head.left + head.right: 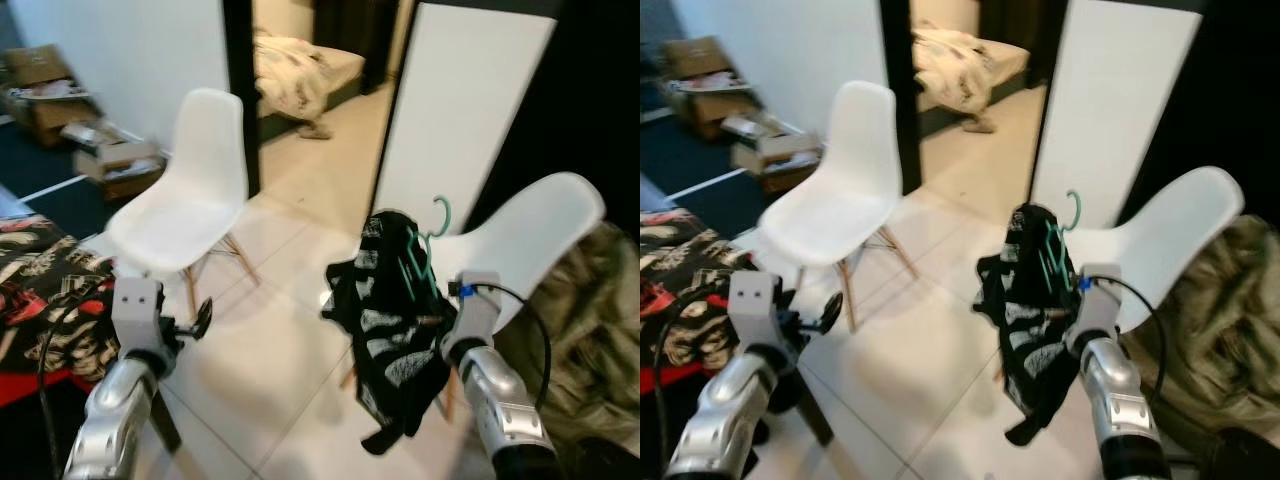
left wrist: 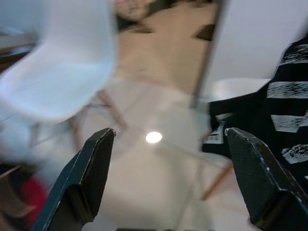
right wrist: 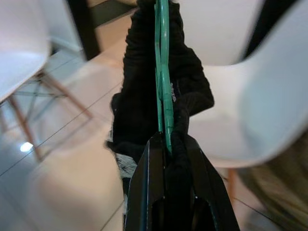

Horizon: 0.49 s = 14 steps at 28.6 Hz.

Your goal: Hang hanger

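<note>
Pale floor tiles (image 1: 290,350) run between two white chairs toward an open doorway, and I see no rail or hook near. The right gripper (image 3: 166,144) has its jaws pressed together on the green hanger (image 1: 420,255), held up in front of the right chair (image 1: 530,240), with a black patterned garment (image 1: 390,330) draped over it. I think the hanging cloth could catch on that chair or slide off if the hanger tilts. The hanger looks thin, its hook pointing up. The left gripper (image 2: 168,178) has its jaws spread wide and holds nothing.
</note>
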### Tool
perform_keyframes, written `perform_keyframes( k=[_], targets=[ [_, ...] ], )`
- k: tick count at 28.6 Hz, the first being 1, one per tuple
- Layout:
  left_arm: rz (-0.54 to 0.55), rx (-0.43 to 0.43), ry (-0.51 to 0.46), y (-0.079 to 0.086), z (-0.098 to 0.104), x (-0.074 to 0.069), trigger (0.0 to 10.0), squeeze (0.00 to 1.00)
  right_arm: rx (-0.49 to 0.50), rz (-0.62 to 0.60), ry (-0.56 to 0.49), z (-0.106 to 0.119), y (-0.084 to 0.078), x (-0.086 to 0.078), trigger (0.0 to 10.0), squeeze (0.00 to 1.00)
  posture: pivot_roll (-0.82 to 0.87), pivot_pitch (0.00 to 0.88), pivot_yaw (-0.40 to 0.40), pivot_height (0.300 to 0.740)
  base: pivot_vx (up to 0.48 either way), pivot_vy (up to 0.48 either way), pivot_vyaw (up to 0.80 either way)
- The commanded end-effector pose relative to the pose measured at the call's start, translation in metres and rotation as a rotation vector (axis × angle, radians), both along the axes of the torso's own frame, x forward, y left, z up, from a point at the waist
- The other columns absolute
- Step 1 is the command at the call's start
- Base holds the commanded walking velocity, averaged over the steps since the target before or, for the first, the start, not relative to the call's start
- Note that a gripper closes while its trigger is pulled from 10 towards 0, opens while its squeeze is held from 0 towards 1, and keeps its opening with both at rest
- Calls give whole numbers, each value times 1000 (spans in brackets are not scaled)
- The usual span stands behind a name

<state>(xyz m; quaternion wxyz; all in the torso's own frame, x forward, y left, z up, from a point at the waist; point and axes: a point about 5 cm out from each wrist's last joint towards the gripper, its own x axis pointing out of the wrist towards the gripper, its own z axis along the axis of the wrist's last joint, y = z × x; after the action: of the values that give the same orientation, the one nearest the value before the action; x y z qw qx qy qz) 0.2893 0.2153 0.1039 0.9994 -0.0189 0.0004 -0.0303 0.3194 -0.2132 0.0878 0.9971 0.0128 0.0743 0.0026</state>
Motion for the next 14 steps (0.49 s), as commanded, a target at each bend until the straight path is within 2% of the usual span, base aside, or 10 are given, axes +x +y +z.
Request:
perform_keyframes(
  k=[1,9,14],
  targets=[
    [3,-19,43,0,-10,-3,10000,0,25,-18,-59,8,-2,2,10000,0,24,0,-55,740,-337,0,0],
    [-4,-16,38,0,-10,-4,10000,0,28,-19,-58,7,-2,2,10000,0,23,0,-54,740,-337,0,0],
    [-10,-15,37,-1,-9,-4,10000,0,27,-17,-54,7,-2,3,10000,0,22,0,-54,740,-337,0,-788]
  ],
)
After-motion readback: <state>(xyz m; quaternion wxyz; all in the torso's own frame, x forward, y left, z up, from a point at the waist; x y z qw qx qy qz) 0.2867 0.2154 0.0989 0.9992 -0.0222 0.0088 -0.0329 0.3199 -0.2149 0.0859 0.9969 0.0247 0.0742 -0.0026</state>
